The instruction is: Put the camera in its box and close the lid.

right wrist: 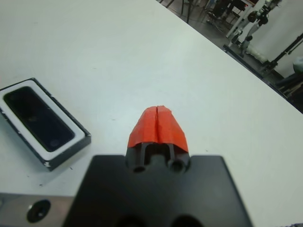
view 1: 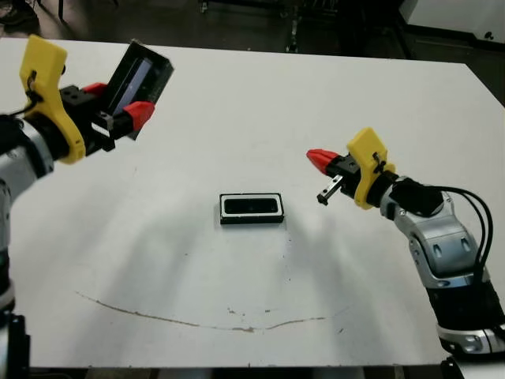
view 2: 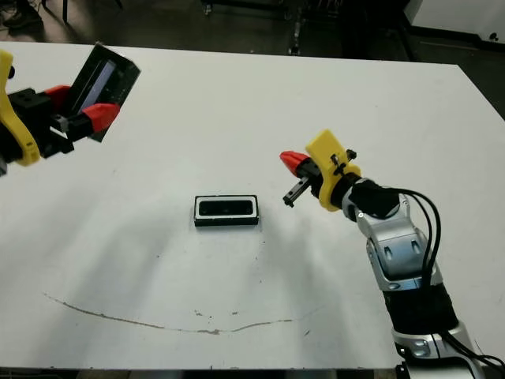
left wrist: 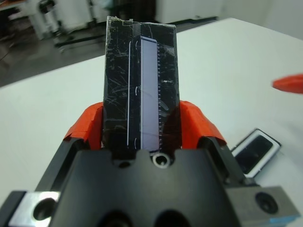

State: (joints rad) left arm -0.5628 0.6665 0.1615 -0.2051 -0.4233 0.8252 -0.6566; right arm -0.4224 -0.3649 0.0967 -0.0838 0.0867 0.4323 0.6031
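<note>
The box, a shallow black-walled tray with a white lining, lies flat at the table's middle. The camera, a glossy black slab, rests inside it. My left gripper is raised over the table's far left and is shut on the lid, a scratched, reflective black cover held tilted on edge. The left wrist view shows the lid pinched between the red fingers. My right gripper hovers to the right of the box, apart from it, shut with nothing in it.
A thin brown curved mark runs across the table near its front edge. Beyond the far edge is dark floor with stands.
</note>
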